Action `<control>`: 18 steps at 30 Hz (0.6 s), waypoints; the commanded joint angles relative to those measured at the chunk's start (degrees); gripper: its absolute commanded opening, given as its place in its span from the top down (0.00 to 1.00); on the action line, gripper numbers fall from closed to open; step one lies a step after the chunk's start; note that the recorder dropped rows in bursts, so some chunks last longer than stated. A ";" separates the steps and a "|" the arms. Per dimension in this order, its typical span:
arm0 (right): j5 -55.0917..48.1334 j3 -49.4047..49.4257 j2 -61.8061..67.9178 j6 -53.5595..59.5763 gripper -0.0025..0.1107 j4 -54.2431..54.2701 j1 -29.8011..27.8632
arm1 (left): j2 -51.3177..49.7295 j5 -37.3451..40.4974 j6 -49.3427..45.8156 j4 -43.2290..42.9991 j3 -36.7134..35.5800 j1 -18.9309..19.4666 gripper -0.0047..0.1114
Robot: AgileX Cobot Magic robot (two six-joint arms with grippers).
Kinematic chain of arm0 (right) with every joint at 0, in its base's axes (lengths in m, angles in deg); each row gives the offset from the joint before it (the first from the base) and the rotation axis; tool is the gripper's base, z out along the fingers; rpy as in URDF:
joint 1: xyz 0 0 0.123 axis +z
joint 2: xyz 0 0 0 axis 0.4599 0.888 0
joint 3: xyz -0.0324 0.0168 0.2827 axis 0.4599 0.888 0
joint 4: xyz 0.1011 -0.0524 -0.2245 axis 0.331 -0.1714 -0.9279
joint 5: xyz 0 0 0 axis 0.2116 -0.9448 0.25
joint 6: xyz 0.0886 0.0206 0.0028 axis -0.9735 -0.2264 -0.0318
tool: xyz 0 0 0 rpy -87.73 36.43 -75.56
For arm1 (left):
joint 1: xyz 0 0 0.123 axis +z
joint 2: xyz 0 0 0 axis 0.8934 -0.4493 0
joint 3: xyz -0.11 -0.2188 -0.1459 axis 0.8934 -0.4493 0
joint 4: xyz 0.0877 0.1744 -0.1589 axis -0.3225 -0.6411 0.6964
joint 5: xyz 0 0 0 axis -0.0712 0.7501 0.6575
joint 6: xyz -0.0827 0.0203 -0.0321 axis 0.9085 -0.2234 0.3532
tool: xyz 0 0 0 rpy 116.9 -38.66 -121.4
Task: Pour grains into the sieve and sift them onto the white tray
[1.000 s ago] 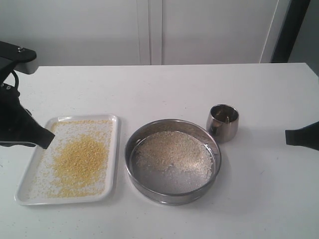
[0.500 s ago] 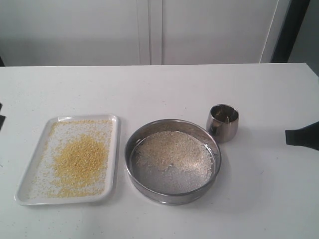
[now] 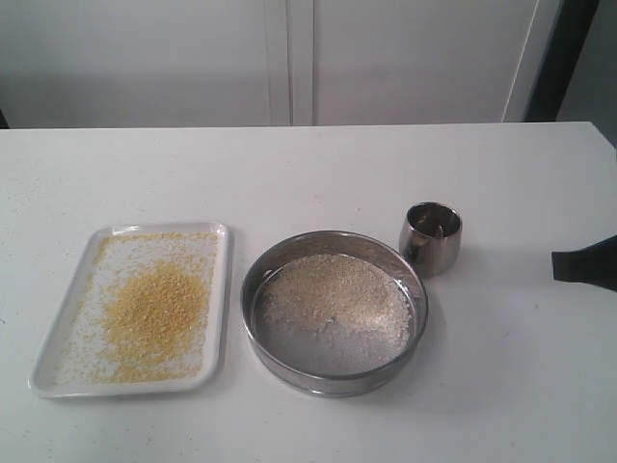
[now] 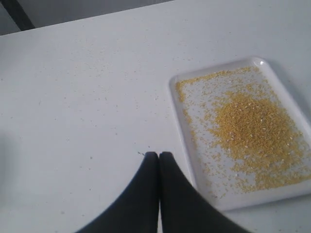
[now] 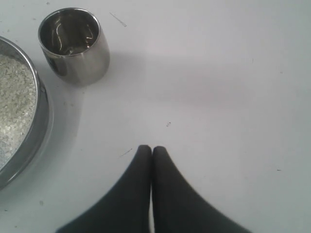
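The fine golden-yellow grains (image 3: 154, 313) are heaped mid-way along the flat rectangular white plastic tray (image 3: 225, 289), thinning toward its rim. The paler, coarser beige-white grains (image 3: 333, 289) cover most of the fine grey mesh of the wide round steel-rimmed sieve (image 3: 333, 384), with bare mesh at its 6 o'clock. In the exterior view the tray sits at the sieve's 9 o'clock, just beside it — both flat on the white table (image 3: 318, 164). A small rounded shiny steel cup (image 3: 431, 236) stands upright at the sieve's 2 o'clock, close to its rim. The right gripper (image 3: 557, 262) shows as a black tip at the cup's 3 o'clock, well apart; its wrist view shows its fingers pressed together over bare table. The left gripper (image 4: 158, 156) — outside the exterior view — is likewise pressed together, holding nothing, high above the table.
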 commanded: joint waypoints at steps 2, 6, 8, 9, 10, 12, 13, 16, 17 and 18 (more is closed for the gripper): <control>0.37 0.26 -0.35 -0.25 0.98 -0.03 0.14 | 7.47 -0.20 -0.05 0.61 -5.89 2.97 0.96; 0.37 0.26 -0.35 -0.25 0.98 -0.03 0.14 | 13.89 -0.20 -0.05 0.61 -12.04 3.10 0.96; 0.37 0.26 -0.35 -0.25 0.98 -0.03 0.14 | 15.99 -0.20 -0.05 0.74 -14.04 3.10 0.96; 0.37 0.26 -0.35 -0.25 0.98 -0.03 0.14 | 16.59 -0.30 -0.05 0.98 -14.76 3.10 0.96; 0.37 0.26 -0.35 -0.25 0.98 -0.03 0.14 | 17.68 -0.64 -0.05 1.83 -16.23 3.10 0.96; 0.37 0.26 -0.35 -0.25 0.98 -0.03 0.14 | 18.58 -1.95 -0.05 2.74 -17.70 3.10 0.96; 0.37 0.26 -0.35 -0.25 0.98 -0.03 0.14 | 19.08 -2.87 -0.05 3.19 -18.56 3.10 0.96; 0.37 0.26 -0.35 -0.25 0.98 -0.03 0.14 | 20.41 -5.07 0.05 4.40 -20.94 3.10 0.96; 0.37 0.26 -0.35 -0.25 0.98 -0.03 0.14 | 21.06 -5.44 0.05 4.75 -21.55 3.10 0.96; 0.37 0.26 -0.35 -0.25 0.98 -0.03 0.14 | 21.66 -5.55 0.05 5.07 -22.25 3.10 0.96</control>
